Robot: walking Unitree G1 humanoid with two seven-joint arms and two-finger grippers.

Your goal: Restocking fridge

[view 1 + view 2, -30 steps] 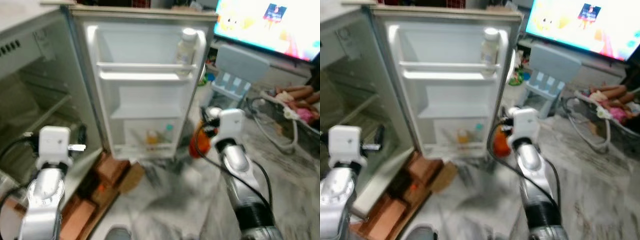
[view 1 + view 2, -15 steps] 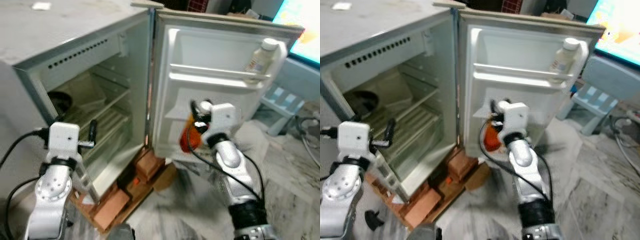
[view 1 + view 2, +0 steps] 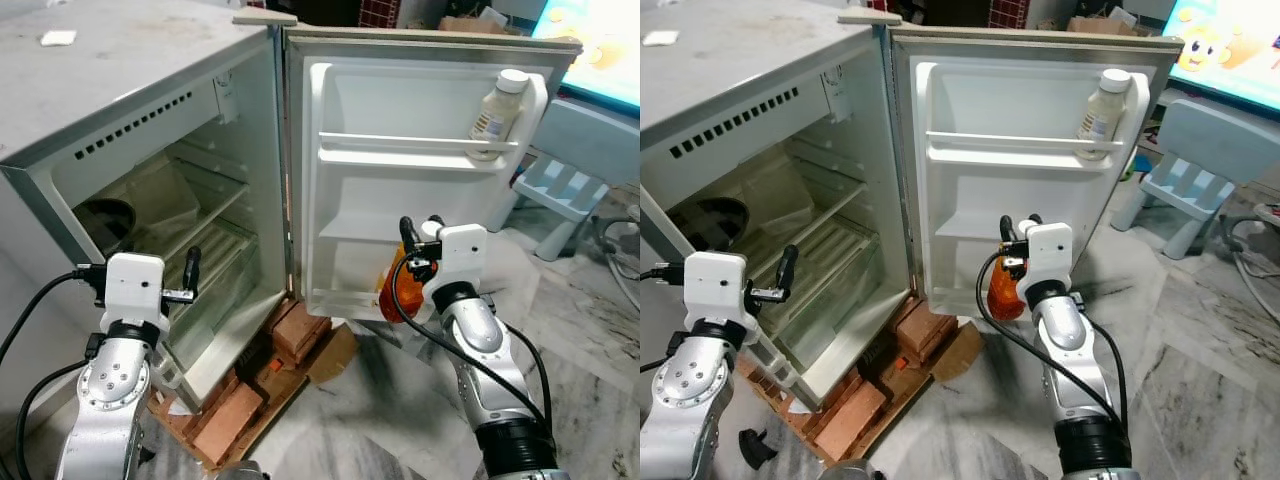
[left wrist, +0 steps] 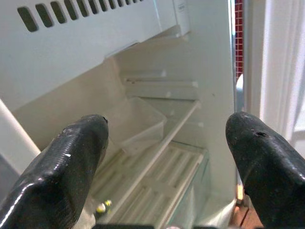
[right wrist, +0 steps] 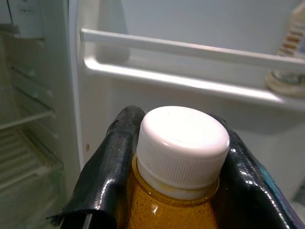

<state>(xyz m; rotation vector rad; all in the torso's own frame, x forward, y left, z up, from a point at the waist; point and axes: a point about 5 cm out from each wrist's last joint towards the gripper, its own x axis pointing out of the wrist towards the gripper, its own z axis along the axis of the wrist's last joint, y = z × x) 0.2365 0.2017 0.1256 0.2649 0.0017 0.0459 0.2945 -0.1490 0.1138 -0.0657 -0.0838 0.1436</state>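
View swung from door shelves to whole open white fridge (image 3: 150,110). Right gripper (image 5: 176,157) clamped on white-capped orange juice bottle (image 3: 397,290), level with door's lower shelf edge (image 3: 345,300). Left gripper (image 4: 167,152) spread, empty. Placement pending.

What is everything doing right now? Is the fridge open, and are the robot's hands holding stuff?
Fridge door: swung wide open.
Pale bottle: upright on the door's top shelf, cap on.
Orange bottle: capped, held in front of the door.
Right hand: shut on the orange bottle.
Left hand: open, holding nothing, facing the fridge shelves.
TV: switched on.
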